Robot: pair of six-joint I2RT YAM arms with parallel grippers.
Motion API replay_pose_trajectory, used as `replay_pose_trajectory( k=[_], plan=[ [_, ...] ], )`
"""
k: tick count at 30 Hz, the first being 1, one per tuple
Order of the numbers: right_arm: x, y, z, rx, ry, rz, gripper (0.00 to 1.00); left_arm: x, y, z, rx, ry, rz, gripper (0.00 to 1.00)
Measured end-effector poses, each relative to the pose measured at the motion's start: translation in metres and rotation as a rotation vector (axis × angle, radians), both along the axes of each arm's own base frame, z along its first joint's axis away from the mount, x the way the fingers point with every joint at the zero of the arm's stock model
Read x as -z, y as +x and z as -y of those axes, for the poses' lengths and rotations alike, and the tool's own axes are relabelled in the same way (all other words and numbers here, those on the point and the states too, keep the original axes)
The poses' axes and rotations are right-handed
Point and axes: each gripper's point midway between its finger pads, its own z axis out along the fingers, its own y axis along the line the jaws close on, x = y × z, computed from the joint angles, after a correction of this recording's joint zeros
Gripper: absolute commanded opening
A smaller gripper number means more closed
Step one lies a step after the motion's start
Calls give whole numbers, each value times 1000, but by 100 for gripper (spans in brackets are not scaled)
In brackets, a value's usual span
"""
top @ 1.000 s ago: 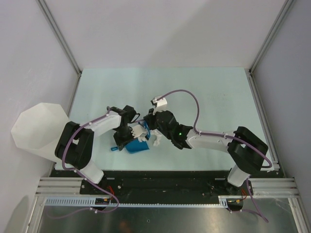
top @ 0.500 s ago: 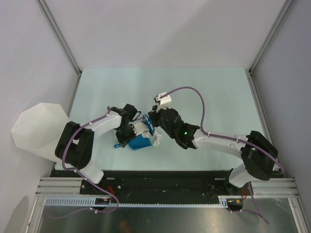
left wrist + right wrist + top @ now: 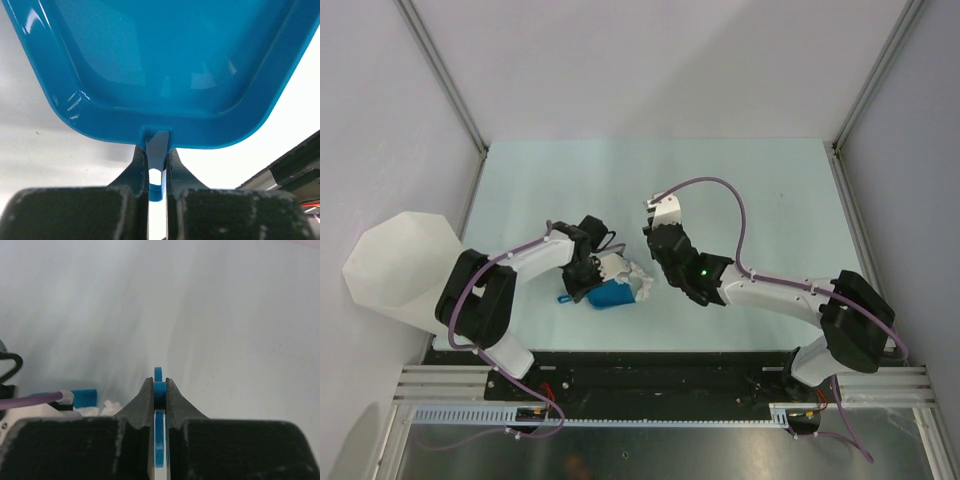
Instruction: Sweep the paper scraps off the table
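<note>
Right end effector (image 3: 159, 387) has backed off the blue dustpan (image 3: 160, 60), clamped on a thin blue tool (image 3: 158, 374); left end effector (image 3: 156, 150) pinches the pan's handle, steadying it on the bench (image 3: 770, 190) so paper scraps (image 3: 108, 404) gather at its mouth.

The left arm (image 3: 480, 298) and the right arm (image 3: 770, 292) were built alike, with bulky matte-black joint housings linked by smooth white shells. A thin purple cable (image 3: 720, 196) trailed along each. A small green light (image 3: 700, 269) glowed on the right arm's black forearm, and a boxy white camera module (image 3: 666, 211) sat at its wrist. The tapered fingers (image 3: 137, 173) were dark grey, and their blocky bases were speckled with pale scuffs.
</note>
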Motion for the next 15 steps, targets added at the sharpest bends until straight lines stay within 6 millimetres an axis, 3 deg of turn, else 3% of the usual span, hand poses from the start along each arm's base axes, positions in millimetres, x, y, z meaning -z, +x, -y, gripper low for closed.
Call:
replay_pose_trajectory(
  k=[5,9,13,15],
  plan=[
    [30,-10,-6,-17,-24,-73,0,1,0,0,28,20,7,0],
    [52,-20,-36,-119,49,-159,0,1,0,1,35,22,8,0],
    [48,-26,-64,-214,166,-183,0,0,0,1,34,22,7,0],
    [45,-25,-66,-216,183,-176,0,-1,-1,1,25,22,2,0]
  ],
)
